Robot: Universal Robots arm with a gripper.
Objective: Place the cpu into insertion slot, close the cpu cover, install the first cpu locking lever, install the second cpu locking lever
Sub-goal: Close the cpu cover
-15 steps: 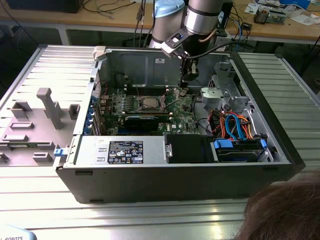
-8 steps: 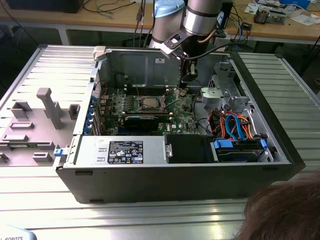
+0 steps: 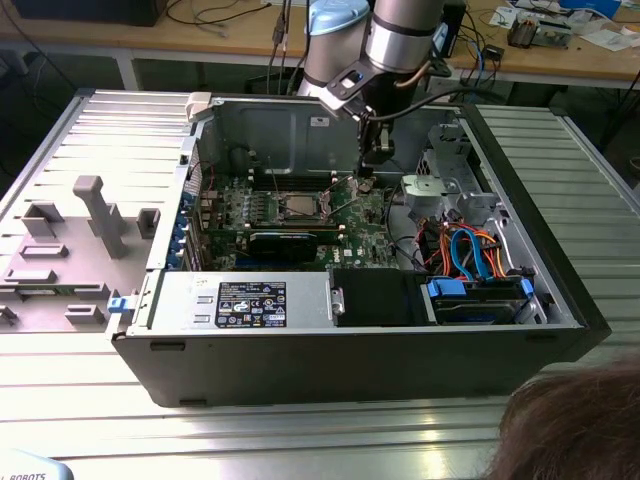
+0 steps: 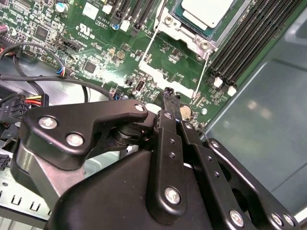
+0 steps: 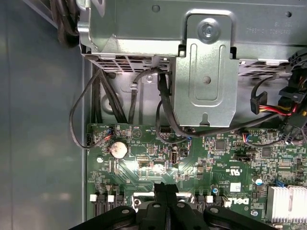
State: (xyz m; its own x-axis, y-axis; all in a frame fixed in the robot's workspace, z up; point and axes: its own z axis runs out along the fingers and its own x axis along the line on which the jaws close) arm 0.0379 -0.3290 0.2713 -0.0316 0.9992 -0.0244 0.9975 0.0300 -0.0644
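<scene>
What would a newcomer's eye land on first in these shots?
The open computer case, with the black gripper poised over its green motherboard. The silver-topped cpu lies in the board's middle, to the exterior view's left of the gripper. Orange and blue cables bunch at the exterior view's right.

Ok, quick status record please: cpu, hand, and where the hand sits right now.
cpu: lying in the insertion slot, silver top up
hand: shut, nothing between its fingers
hand position: over the motherboard, to the exterior view's right of the cpu
contact with board: cannot tell
computer case: open, lying on its side
</scene>
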